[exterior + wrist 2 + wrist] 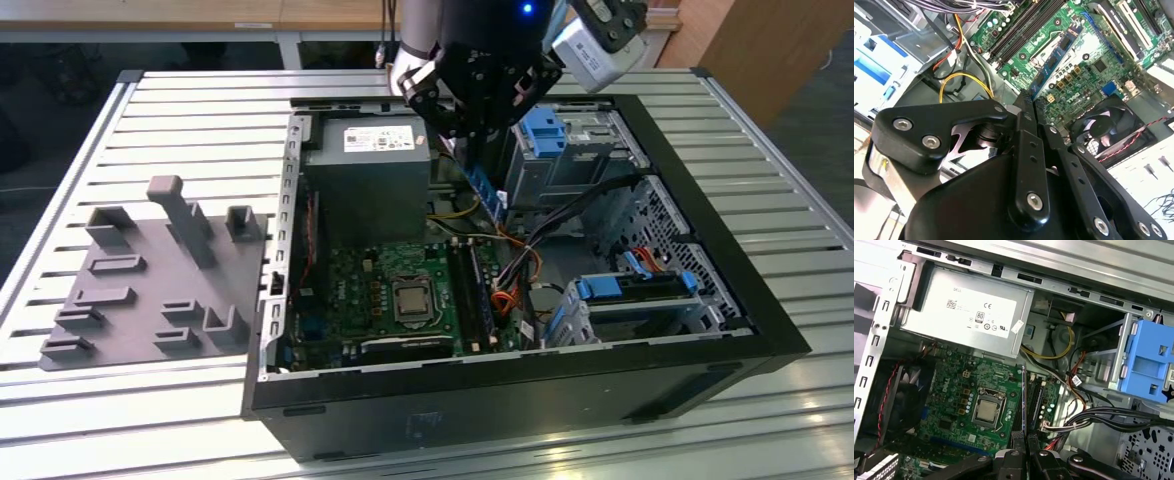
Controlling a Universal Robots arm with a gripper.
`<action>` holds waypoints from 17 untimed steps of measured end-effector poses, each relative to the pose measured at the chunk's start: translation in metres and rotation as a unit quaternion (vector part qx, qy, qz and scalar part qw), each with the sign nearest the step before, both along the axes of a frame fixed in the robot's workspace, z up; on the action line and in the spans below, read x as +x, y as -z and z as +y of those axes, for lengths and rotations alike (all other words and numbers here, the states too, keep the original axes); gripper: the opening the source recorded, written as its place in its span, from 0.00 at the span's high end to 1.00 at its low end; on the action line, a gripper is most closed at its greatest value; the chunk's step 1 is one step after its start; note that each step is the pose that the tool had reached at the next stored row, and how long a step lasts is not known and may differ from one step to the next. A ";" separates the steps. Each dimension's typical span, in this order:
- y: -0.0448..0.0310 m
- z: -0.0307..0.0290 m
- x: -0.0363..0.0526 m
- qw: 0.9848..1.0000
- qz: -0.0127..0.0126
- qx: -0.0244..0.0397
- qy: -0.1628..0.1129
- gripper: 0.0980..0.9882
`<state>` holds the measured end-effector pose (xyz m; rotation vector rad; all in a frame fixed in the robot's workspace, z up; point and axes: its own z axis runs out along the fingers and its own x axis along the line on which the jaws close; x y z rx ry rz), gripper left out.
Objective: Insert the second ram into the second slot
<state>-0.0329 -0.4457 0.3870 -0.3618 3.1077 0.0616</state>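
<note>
Two black fingers (pixel 1026 145) of the gripper (pixel 1023 439) are pressed together on one end of the second ram (pixel 1058 56), pinching the thin blue strip so that its free end reaches out past the fingertips. In the exterior view the strip (pixel 486 192) hangs below the gripper (pixel 470 150), above the open computer case (pixel 747 330) and clear of the green motherboard (pixel 387 290). In the first wrist view the strip is seen edge-on, just beside the long dark memory slots (pixel 1036 396) and roughly parallel to them, with the grey power supply (pixel 964 310) beyond.

By my reading, the pick-up is done and the strip has been carried over the board, but it is not yet seated: lining it up with the second slot and pressing it home are left. Whether the neighbouring slot is already filled, I cannot tell.
</note>
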 end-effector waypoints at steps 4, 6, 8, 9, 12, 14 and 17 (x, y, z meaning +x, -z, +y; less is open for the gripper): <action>0.0000 0.0000 0.0000 1.000 0.000 0.000 0.015 0.96; 0.0000 0.0000 0.0000 1.000 0.000 0.000 0.023 0.96; 0.0000 0.0000 0.0000 1.000 0.000 0.000 0.030 0.96; 0.0000 0.0000 0.0000 0.999 0.000 0.000 0.033 0.96; 0.0000 0.0000 0.0000 0.999 0.000 0.000 0.043 0.96; 0.0000 0.0000 0.0000 0.999 0.000 0.000 0.050 0.96; 0.0001 0.0000 0.0000 0.998 0.000 0.000 0.060 0.96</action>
